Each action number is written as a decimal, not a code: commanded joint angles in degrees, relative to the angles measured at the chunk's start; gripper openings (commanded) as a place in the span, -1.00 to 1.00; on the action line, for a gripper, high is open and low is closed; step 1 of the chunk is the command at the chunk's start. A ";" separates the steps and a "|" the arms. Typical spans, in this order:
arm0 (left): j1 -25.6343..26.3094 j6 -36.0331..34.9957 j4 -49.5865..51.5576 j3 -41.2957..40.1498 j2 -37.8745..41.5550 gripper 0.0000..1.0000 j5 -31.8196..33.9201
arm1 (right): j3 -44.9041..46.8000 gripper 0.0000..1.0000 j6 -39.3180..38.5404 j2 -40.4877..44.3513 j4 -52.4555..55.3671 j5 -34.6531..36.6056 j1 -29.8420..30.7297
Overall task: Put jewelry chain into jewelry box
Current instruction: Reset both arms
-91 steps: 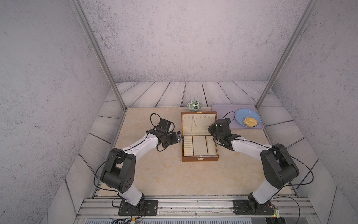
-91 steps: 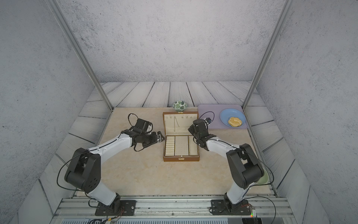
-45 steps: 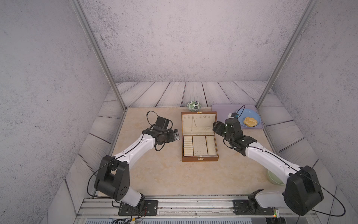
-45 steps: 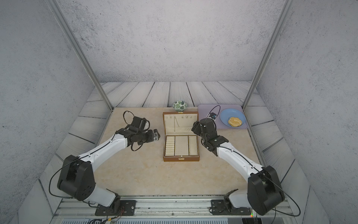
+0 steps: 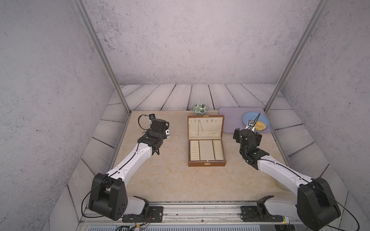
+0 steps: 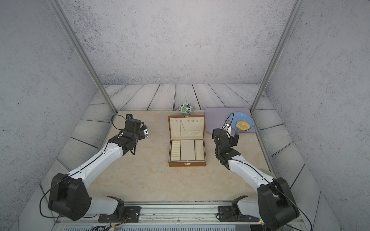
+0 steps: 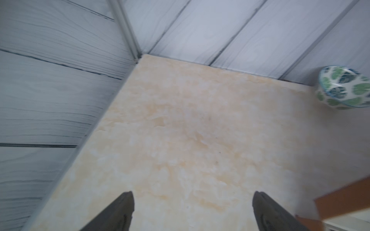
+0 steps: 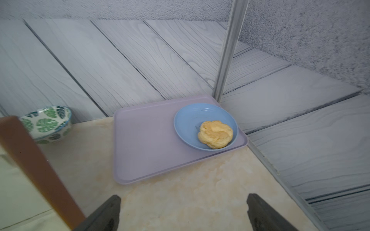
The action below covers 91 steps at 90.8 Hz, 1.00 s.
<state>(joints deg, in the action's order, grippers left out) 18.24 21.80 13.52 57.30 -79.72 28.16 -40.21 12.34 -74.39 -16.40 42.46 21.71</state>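
Note:
The brown jewelry box (image 5: 207,164) (image 6: 187,164) lies open mid-table, its lid tilted back. The thin jewelry chain (image 5: 198,129) (image 6: 181,128) hangs as a fine line down the cream lid lining, left of its middle. My left gripper (image 5: 160,128) (image 7: 192,195) is open over bare table to the left of the box, whose corner (image 7: 340,200) shows in the left wrist view. My right gripper (image 5: 247,136) (image 8: 183,198) is open and empty to the right of the box, whose lid edge (image 8: 30,160) shows in the right wrist view.
A leaf-patterned bowl (image 5: 200,109) (image 8: 48,124) stands just behind the box. A lilac tray (image 5: 232,122) (image 8: 144,150) at the back right carries a blue plate (image 8: 190,120) with a pastry (image 8: 215,134). A pale green dish (image 6: 267,174) sits behind the right arm.
My right gripper opened and drew away to the right from the box lid. My left gripper moved left and back from the box. The chain stays hanging in the lid.

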 commanded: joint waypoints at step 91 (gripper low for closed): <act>-15.07 -22.20 -51.69 -27.93 -6.19 0.96 -18.70 | 14.19 0.98 -10.93 -11.83 -24.99 -25.76 -15.65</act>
<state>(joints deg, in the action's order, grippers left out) 4.45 1.04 -30.70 31.59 -87.53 14.35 -28.56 2.28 -87.94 -36.32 20.80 6.48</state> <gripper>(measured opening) 0.980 0.993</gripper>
